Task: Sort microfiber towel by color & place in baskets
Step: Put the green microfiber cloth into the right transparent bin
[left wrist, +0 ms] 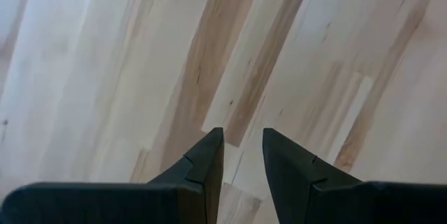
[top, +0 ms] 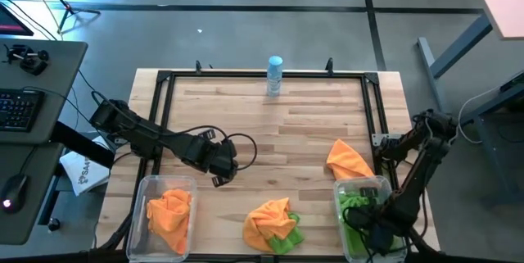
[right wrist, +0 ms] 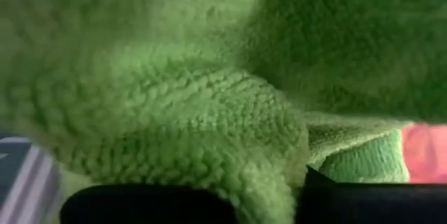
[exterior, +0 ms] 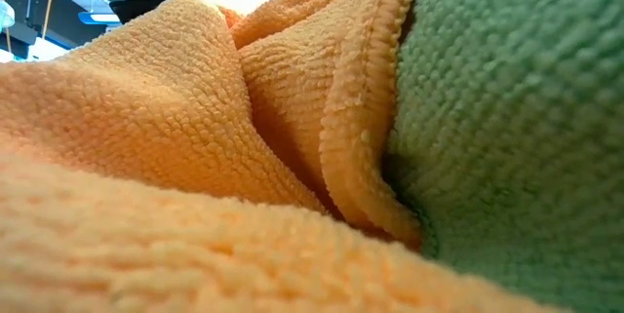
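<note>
High view: left gripper (top: 219, 170) parted over bare table (top: 311, 124); right gripper (top: 378, 232) closed in green-towel basket (top: 340, 191).

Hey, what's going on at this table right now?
A two-armed robot is sorting cloths by colour. The right gripper is down in the right basket among green cloths. The left gripper hovers open and empty over bare table. The left basket holds orange cloths; a mixed pile and one orange cloth wait.
</note>
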Motion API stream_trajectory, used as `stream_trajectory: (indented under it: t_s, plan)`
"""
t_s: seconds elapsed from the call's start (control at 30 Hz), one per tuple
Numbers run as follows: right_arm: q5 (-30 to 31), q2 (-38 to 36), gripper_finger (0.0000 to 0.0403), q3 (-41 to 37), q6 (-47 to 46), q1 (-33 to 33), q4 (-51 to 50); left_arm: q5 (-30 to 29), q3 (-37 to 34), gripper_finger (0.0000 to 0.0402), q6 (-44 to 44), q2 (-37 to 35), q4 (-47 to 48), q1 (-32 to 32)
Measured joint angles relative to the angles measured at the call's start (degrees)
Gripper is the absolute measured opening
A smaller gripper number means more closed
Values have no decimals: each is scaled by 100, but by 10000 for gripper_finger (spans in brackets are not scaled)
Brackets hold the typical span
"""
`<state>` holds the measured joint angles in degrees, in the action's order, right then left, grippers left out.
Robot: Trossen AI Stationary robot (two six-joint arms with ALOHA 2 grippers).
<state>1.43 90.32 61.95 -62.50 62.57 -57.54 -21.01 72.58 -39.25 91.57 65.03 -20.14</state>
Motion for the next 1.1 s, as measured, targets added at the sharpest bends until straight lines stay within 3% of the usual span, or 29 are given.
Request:
stream_trajectory:
  t_s: [0.37, 0.7, 1.1]
  plan:
    - [-11, -28, 2, -915, 275, -72, 1345, 255, 0, 90, -172, 0, -233, 2]
    - [-37, 5, 47, -304, 149, -72, 191, 290, 0, 90, -270, 0, -237, 2]
    - [264, 5, 144, 554, -188, -70, -1109, 290, 0, 90, -277, 0, -283, 2]
